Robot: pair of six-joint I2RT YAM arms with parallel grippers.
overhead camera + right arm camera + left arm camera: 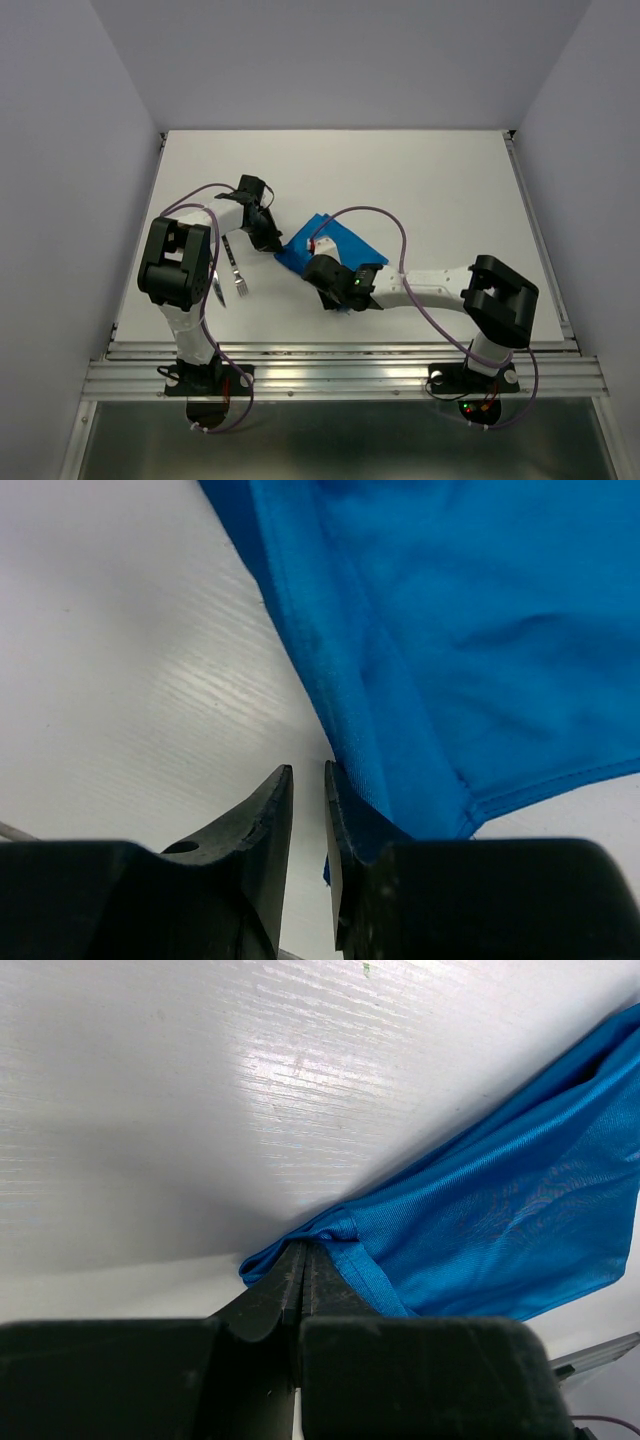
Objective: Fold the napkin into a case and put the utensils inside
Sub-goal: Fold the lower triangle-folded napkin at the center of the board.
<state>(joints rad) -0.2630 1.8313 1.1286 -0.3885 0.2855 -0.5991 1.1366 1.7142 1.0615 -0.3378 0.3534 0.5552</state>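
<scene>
The bright blue napkin lies creased at the middle of the table. My left gripper is at its left corner. In the left wrist view the jaws are shut on the napkin's hemmed corner. My right gripper is at the napkin's near edge. In the right wrist view its jaws stand a narrow gap apart with bare table between them, and the napkin drapes over the right finger's outer side. The fork and the knife lie left of the napkin, the knife partly under my left arm.
The white table has raised rails along its left and right sides and a metal rail at its near edge. Purple cables loop over both arms. Grey walls enclose the table.
</scene>
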